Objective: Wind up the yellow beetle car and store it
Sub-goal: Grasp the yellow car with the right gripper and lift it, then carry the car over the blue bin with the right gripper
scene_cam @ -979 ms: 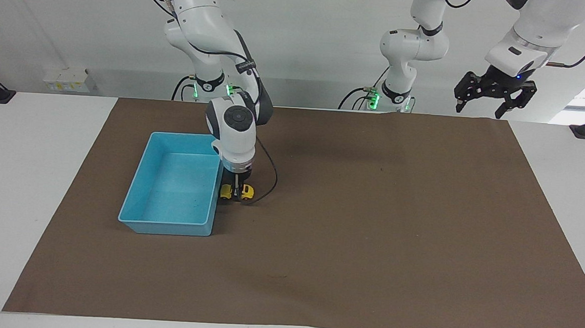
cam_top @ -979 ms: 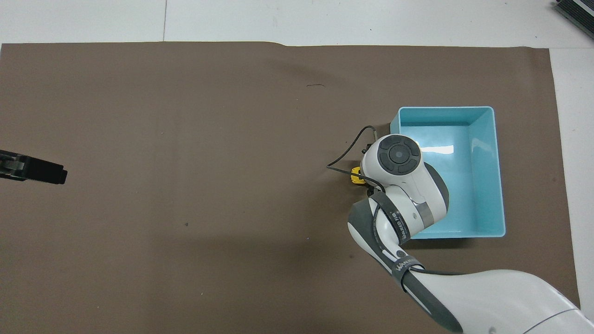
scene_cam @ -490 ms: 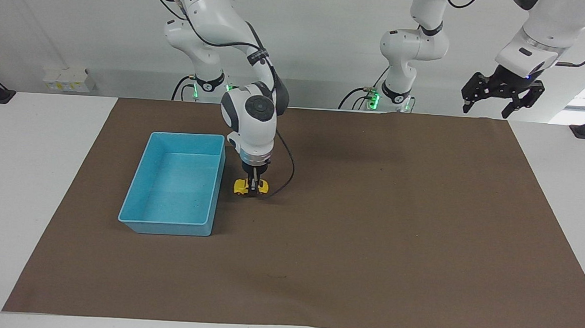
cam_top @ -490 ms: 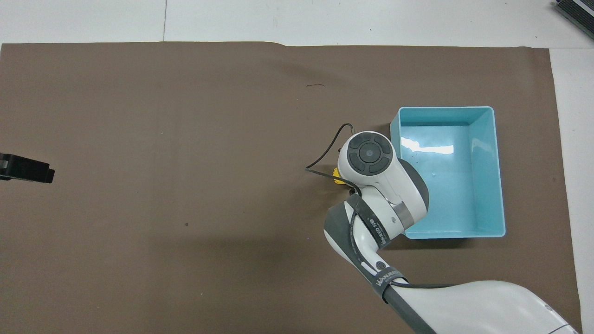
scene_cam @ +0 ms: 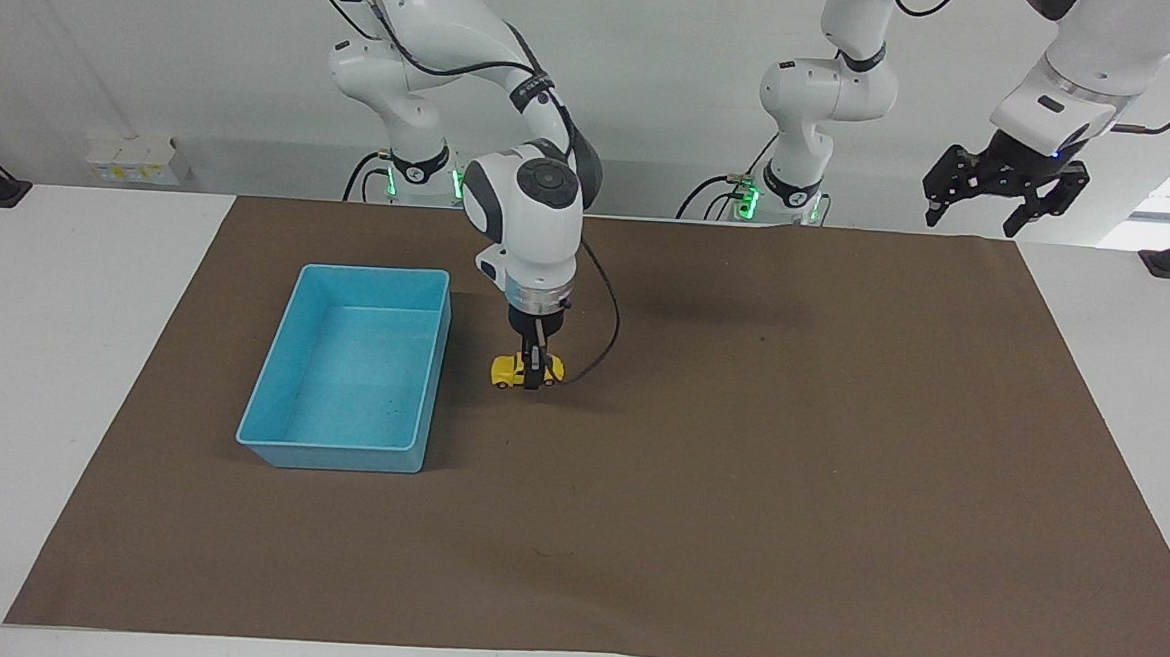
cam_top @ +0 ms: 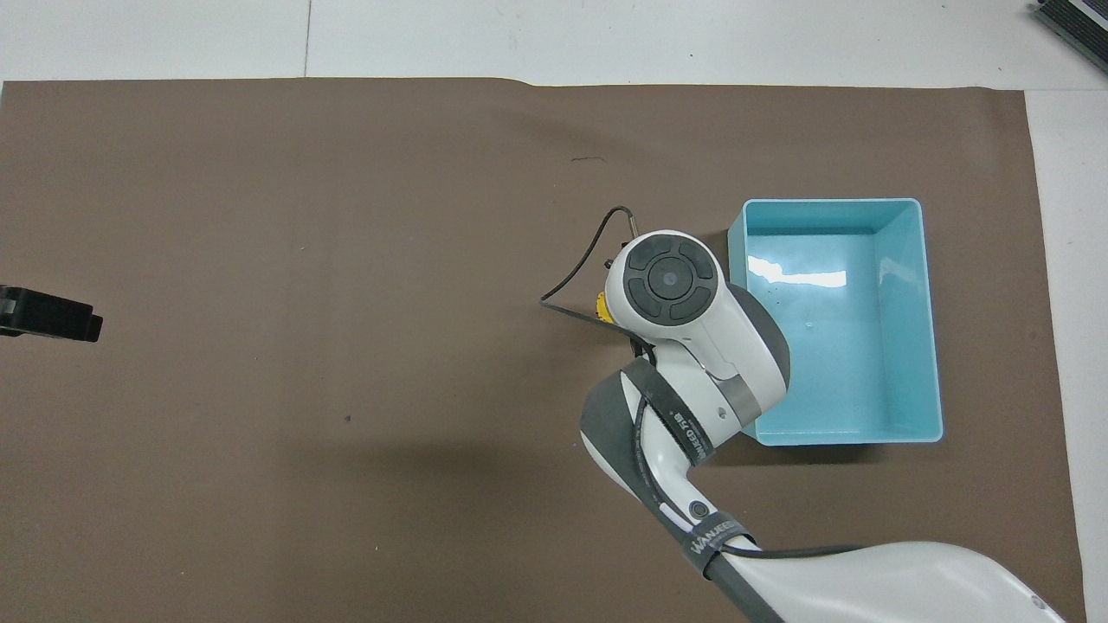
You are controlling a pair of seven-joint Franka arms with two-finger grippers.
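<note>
The yellow beetle car (scene_cam: 515, 371) hangs above the brown mat beside the blue bin (scene_cam: 348, 454), toward the left arm's end. My right gripper (scene_cam: 536, 374) points straight down and is shut on the car, with the car's wheels off the mat. In the overhead view only a sliver of the car (cam_top: 602, 308) shows beside the right wrist, and the fingers are hidden under it. The bin (cam_top: 933, 346) holds nothing. My left gripper (scene_cam: 1003, 190) waits open and high over the mat's corner at its own end; its tip shows in the overhead view (cam_top: 50, 314).
The brown mat (scene_cam: 787, 479) covers most of the white table. A black cable (scene_cam: 604, 340) loops from the right wrist down beside the car.
My right gripper has lifted the car and carried it away from the bin, toward the left arm's end. The left gripper shifted a little, then held still.
</note>
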